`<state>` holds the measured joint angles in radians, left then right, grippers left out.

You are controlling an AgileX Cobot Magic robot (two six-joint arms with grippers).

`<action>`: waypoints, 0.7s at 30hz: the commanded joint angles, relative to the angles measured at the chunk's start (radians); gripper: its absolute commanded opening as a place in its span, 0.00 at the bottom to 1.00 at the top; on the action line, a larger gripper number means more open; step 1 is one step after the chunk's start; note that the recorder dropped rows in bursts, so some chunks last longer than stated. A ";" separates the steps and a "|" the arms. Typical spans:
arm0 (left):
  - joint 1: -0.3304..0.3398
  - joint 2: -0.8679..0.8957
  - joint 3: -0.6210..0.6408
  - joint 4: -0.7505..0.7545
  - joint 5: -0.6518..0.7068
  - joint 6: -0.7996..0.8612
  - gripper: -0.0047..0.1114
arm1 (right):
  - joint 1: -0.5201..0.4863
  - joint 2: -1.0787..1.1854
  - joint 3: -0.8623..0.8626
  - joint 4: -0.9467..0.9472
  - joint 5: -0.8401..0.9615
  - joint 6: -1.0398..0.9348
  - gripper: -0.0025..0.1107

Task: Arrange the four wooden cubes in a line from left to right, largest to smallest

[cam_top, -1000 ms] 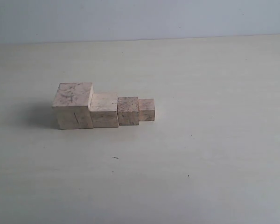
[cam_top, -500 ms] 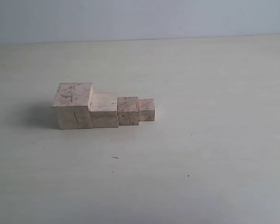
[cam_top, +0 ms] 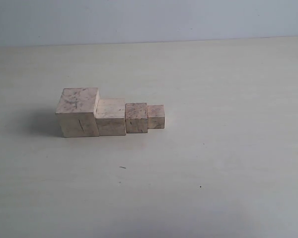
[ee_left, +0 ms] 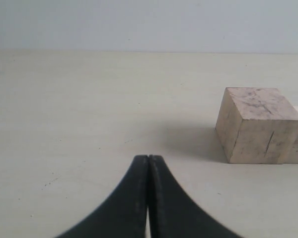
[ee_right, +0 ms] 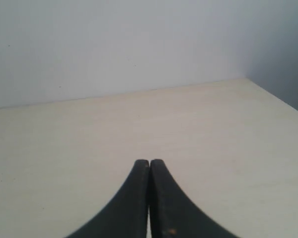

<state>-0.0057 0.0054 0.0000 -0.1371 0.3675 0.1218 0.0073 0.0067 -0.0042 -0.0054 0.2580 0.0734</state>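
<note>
Cubes (cam_top: 114,121) of pale beige, rough-grained, smudged wood stand touching in one row, left of the middle of the pale wooden counter (cam_top: 213,163): largest cube (cam_top: 77,112) leftmost, then second-largest cube (cam_top: 111,111), third cube (cam_top: 136,118), and smallest cube (cam_top: 156,116) rightmost. The black left claw (ee_left: 148,166) is clenched on nothing well short of the largest cube. The black right claw (ee_right: 149,168) is likewise clenched and empty above the counter.

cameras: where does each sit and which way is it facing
Exterior view: off the arms, raised, looking down at the four wooden cubes on the table; no robot parts show.
Left wrist view: low behind the shut left tool, facing the largest cube.
Right wrist view: low behind the shut right tool, facing table and wall, no cubes.
Shared: exterior and left wrist both show the largest cube.
</note>
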 commanded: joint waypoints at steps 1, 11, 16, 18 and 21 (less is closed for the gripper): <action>-0.005 -0.005 0.000 0.000 -0.011 0.001 0.04 | 0.005 -0.007 0.004 -0.013 0.014 -0.009 0.02; -0.005 -0.005 0.000 0.000 -0.011 0.001 0.04 | 0.005 -0.007 0.004 -0.013 0.078 -0.046 0.02; -0.005 -0.005 0.000 0.000 -0.011 0.001 0.04 | 0.005 -0.007 0.004 -0.013 0.078 -0.046 0.02; -0.005 -0.005 0.000 0.000 -0.011 0.001 0.04 | 0.005 -0.007 0.004 -0.013 0.078 -0.046 0.02; -0.005 -0.005 0.000 0.000 -0.011 0.001 0.04 | 0.005 -0.007 0.004 -0.013 0.078 -0.046 0.02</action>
<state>-0.0057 0.0054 0.0000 -0.1371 0.3675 0.1218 0.0110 0.0067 -0.0042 -0.0136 0.3406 0.0337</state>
